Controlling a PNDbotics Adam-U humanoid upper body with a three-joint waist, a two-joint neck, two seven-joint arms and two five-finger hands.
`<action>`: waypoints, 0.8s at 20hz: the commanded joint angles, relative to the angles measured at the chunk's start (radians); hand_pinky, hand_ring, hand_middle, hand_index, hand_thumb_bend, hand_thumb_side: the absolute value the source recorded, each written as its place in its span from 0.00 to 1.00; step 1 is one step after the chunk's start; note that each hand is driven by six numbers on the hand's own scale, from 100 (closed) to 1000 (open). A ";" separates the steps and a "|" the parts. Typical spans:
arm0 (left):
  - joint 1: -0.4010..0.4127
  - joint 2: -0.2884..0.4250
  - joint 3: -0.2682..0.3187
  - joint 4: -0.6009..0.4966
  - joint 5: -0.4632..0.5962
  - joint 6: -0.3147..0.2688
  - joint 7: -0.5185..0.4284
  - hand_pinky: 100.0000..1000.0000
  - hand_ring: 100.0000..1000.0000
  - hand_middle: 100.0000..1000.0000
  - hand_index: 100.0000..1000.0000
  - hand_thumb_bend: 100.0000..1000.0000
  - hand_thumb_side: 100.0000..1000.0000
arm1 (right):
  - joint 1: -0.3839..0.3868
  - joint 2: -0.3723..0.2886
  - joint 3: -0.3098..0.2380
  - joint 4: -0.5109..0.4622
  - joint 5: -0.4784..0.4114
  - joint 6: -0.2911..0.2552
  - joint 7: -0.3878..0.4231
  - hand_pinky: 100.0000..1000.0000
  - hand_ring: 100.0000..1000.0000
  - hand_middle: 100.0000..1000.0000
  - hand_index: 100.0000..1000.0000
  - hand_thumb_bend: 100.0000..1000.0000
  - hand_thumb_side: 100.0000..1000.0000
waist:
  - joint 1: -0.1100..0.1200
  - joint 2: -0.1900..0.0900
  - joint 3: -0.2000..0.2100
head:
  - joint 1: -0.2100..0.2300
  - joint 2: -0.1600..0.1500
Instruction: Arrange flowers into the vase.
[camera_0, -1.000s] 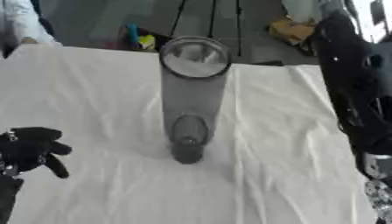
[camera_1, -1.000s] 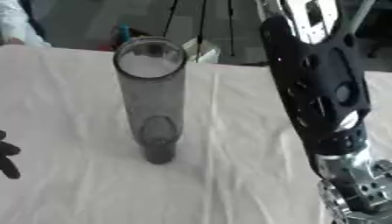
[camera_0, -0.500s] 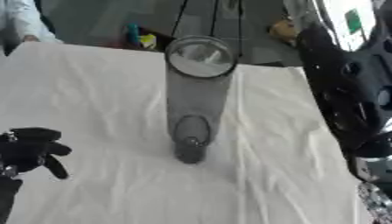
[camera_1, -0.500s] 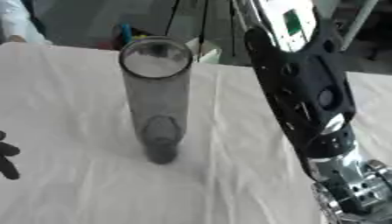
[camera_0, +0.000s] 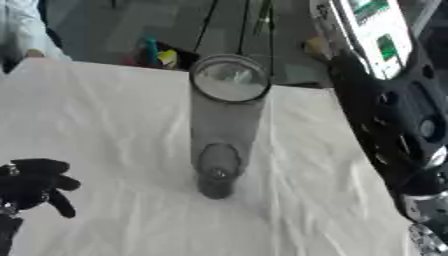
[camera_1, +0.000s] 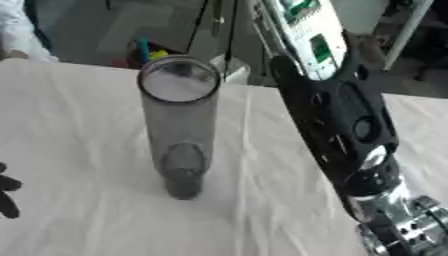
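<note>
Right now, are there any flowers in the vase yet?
Not yet. The tall clear vase stands upright on the white cloth and looks empty. A flower's stem end shows at the top of the view, above the vase. The left hand rests near the lower left corner, fingers open, holding nothing. The right arm fills the right side, but its hand is out of view. So the job isn't done: the flower in the right hand still has to be put in.

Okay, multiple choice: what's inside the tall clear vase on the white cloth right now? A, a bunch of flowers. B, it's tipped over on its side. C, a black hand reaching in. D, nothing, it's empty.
D: the vase stands upright on the white cloth with no stems in it, and the left hand rests apart from it near the lower left corner.
</note>
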 joint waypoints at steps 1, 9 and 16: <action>-0.009 0.012 -0.004 -0.018 -0.002 0.004 0.000 0.42 0.66 0.71 0.71 0.00 1.00 | -0.014 -0.024 -0.002 -0.012 -0.010 0.006 0.011 0.00 0.02 0.00 0.00 0.00 0.49 | -0.012 -0.022 0.002 | -0.007 -0.013; -0.008 0.012 -0.005 -0.018 -0.004 0.004 -0.002 0.42 0.66 0.71 0.71 0.00 1.00 | -0.019 -0.012 -0.003 -0.016 -0.017 0.019 0.014 0.00 0.02 0.00 0.00 0.00 0.49 | -0.012 -0.021 0.004 | -0.017 -0.007; 0.001 0.015 -0.004 -0.018 -0.005 0.009 -0.003 0.42 0.66 0.71 0.71 0.00 1.00 | -0.048 0.003 0.004 -0.016 -0.030 0.052 -0.005 0.00 0.02 0.00 0.00 0.00 0.49 | -0.010 -0.034 -0.006 | -0.011 0.011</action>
